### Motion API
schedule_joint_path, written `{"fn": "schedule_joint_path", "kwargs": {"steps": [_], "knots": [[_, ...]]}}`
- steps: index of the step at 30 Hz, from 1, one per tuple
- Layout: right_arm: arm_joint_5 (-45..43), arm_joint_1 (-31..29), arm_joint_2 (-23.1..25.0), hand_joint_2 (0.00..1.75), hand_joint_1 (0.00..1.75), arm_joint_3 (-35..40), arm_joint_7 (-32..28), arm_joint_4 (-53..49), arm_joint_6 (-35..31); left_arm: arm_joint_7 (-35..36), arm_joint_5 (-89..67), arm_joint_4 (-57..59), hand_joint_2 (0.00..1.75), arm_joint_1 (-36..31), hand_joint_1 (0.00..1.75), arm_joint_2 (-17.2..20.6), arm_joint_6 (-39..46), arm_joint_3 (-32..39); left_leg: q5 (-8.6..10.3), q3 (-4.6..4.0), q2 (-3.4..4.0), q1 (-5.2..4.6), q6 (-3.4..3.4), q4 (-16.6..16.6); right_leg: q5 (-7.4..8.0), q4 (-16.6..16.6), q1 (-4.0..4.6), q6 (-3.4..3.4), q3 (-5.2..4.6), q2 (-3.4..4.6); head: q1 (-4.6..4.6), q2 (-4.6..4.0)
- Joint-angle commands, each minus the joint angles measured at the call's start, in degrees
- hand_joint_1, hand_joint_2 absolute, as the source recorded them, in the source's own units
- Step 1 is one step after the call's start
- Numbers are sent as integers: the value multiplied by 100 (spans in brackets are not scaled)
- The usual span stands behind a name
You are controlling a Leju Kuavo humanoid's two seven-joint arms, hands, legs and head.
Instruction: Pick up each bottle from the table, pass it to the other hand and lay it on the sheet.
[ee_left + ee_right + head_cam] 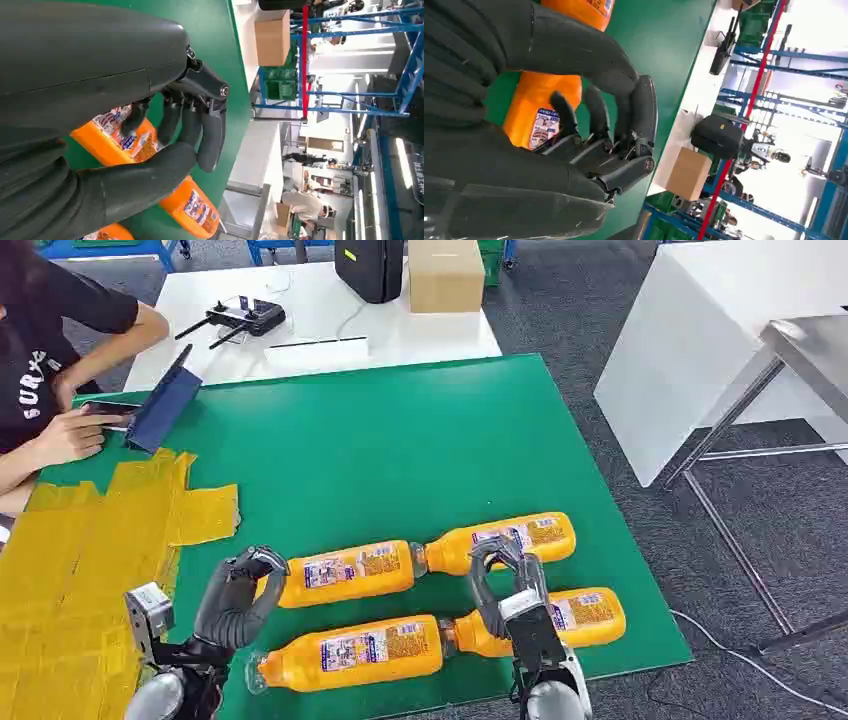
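Bottles, 4 orange plastic ones (350, 573), lie on their sides on the green surface (400, 450), beside the yellow sheet (70, 570). Both empty, fingers curled: left robot hand (240, 595) and right robot hand (505, 585) hover over them, probably readying a grasp.

Bottle (350, 572) labels — print too small; shirt (30, 380) lettering partly hidden

Person (40, 360) at tablet (165, 400); controller (245, 315), cardboard box (445, 275) on white table (400, 335).
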Motion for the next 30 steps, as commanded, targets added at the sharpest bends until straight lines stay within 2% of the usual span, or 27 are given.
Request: {"fn": "schedule_joint_path", "kwargs": {"steps": [1,3,9,15,16,17,18,19,23,25,29,30], "knots": [[12,-344,-39,175,175,-222,-907,-591,-623,-1100,-1498,-445,175,-637,175,-562,2635,91,-3,-2,-19,4,-3,7,-4,2,3,0,4,-4,0,0],[-25,-383,-30,175,175,-262,-774,-787,-462,-938,-1507,-585,175,-693,175,-483,2668,-13,-4,-29,-39,7,-3,31,-8,21,6,1,-17,-21,0,0],[125,-452,-66,175,175,-123,-818,-670,-415,-1096,-1451,-526,175,-607,175,-444,2763,-88,-7,29,-20,8,-6,5,-6,-1,5,-2,37,3,2,0],[310,-520,-128,175,175,-62,-745,-559,-461,-1108,-1450,-511,175,-626,175,-427,2788,-93,-4,29,-21,8,-5,5,-4,-2,5,-2,34,2,0,0],[310,-520,-128,175,155,-62,-745,-559,-461,-1108,-1450,-511,175,-626,175,-427,2788,-93,-2,25,-19,6,-4,3,-2,-2,4,-1,29,1,0,0],[411,-598,-169,175,68,-5,-685,-461,-440,-1105,-1449,-507,175,-646,175,-404,2800,-84,-2,25,-14,6,-3,3,-1,-3,4,-1,29,3,0,0],[594,-673,-205,175,0,62,-597,-365,-450,-1105,-1444,-490,175,-668,89,-413,2816,-61,-5,29,-17,9,-5,5,-3,-3,7,-1,34,7,0,0],[840,-758,-242,175,0,146,-472,-247,-473,-1101,-1393,-473,175,-686,0,-454,2832,-23,-3,29,-13,5,-3,2,-1,-3,2,-1,32,7,-2,0],[1603,-1141,-403,175,0,490,-2,278,-375,-1113,-1266,-392,175,-752,0,-522,2773,-19,-2,31,-8,9,-4,0,2,-8,6,-1,36,13,0,0],[2256,-1446,-423,175,0,718,177,669,-532,-1091,-1203,-300,175,-832,0,-551,2704,-27,-5,43,-12,14,-7,-1,2,-13,10,-2,48,22,0,0],[2563,-1749,-347,175,0,908,366,1055,-549,-1072,-1177,-198,175,-942,0,-601,2642,-59,1,31,-4,6,-3,-2,4,-7,4,-1,33,12,0,0],[2883,-1858,-349,175,0,1000,515,1202,-632,-1052,-1154,-175,175,-972,0,-617,2590,-84,-1,36,-7,8,-6,-2,3,-8,5,-2,39,16,0,0]]}}
